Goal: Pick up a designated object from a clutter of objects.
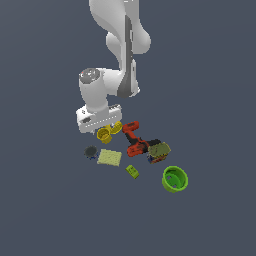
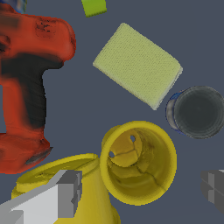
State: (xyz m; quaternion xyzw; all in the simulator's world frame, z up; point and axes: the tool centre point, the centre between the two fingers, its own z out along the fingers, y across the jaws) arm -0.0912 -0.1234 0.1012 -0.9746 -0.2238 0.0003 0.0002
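The small yellow cup (image 2: 139, 162) stands upright with its mouth toward the wrist camera, touching the larger yellow cup (image 2: 65, 188) and near the red-and-black drill (image 2: 30, 92). The gripper (image 2: 140, 188) is spread wide, one finger on each side of the cup and holding nothing, probably so it can close on the thin wall. The pale green pad (image 2: 138, 65) and dark can (image 2: 199, 111) lie beyond it.
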